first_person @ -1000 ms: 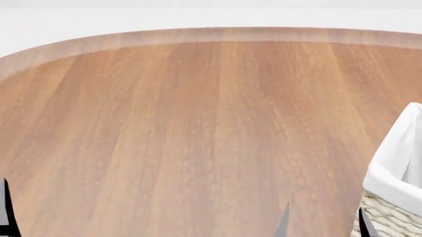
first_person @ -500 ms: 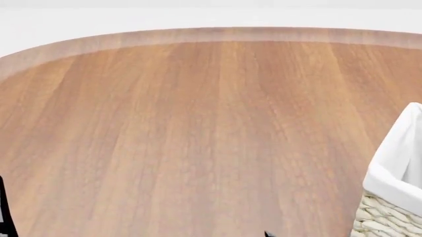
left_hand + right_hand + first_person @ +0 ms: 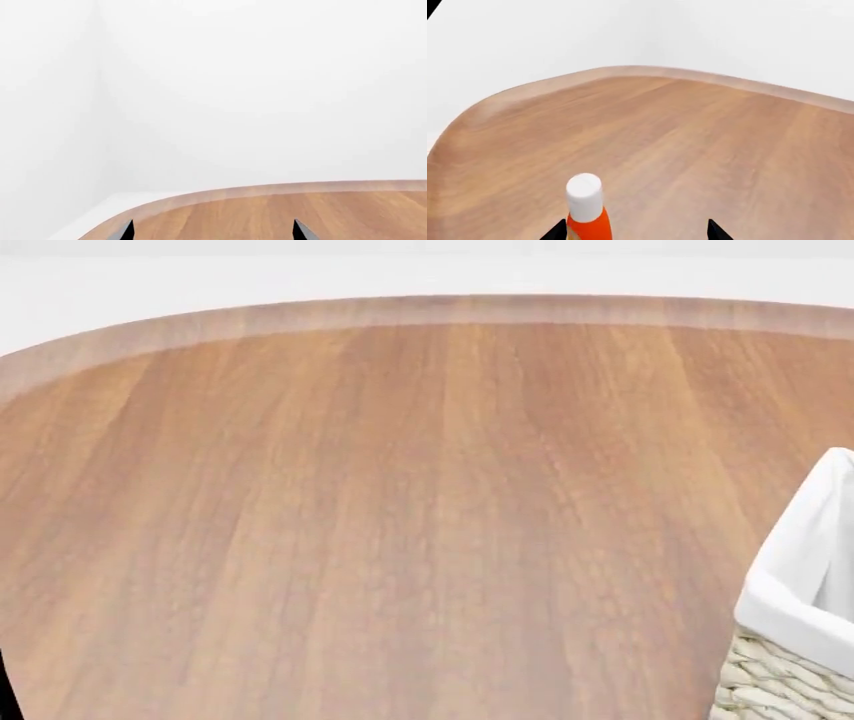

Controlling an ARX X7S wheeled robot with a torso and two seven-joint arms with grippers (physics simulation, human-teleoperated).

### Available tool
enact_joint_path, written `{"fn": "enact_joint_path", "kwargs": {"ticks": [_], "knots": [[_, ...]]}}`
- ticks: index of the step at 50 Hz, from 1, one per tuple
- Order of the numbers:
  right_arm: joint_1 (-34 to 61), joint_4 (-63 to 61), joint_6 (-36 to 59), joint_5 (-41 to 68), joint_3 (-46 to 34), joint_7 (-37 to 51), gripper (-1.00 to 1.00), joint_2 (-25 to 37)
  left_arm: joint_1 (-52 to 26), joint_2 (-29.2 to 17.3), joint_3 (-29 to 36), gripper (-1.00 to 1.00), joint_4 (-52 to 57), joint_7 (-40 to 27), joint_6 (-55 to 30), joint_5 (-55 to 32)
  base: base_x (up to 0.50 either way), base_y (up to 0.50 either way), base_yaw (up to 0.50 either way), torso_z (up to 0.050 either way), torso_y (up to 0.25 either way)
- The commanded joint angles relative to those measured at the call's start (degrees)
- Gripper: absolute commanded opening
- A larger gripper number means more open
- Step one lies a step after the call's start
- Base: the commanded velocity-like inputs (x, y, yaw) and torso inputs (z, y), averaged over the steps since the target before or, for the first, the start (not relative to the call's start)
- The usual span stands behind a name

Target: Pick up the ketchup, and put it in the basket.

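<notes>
The ketchup (image 3: 589,226), an orange-red bottle with a white cap, shows only in the right wrist view. It stands upright on the wooden table (image 3: 694,140). My right gripper (image 3: 635,232) is open, with its jaws wide apart. The bottle stands between them, close against one fingertip (image 3: 558,233) and far from the other. The basket (image 3: 781,680), cream wicker with a white cloth liner, is cut off at the right edge of the head view. My left gripper (image 3: 212,231) is open and empty over the table. Only a dark tip of my left gripper shows in the head view.
The wooden table (image 3: 400,490) has a rounded far edge with white floor beyond it. The left wrist view looks past the table's curved edge (image 3: 267,189) at white walls.
The dark tips of my right gripper at the bottom edge of the head view have dropped out of that view. The basket has not moved.
</notes>
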Motion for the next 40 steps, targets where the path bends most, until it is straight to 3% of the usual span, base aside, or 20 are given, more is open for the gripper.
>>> {"fn": "enact_joint_path", "kwargs": {"ticks": [1,23,40], "knots": [[6.09,3.10,3.90,-0.92,-1.97,-3.50,1.00,-3.31,0.71,1.26,-2.20,1.00,0.58,0.01,-0.79,-0.32,0.00,0.00,0.00,0.000,0.000],[16.35,5.01,11.80,0.05,-5.78,-4.41,1.00,-5.77,0.92,0.50,-1.53,1.00,1.19,-1.15,-0.80,-1.09,0.00,0.00,0.00,0.000,0.000],[18.68,9.98,11.19,-3.06,-10.99,-6.24,1.00,-7.83,0.85,-0.16,-1.74,1.00,1.67,-2.19,-0.84,-2.10,0.00,0.00,0.00,0.000,0.000]]}}
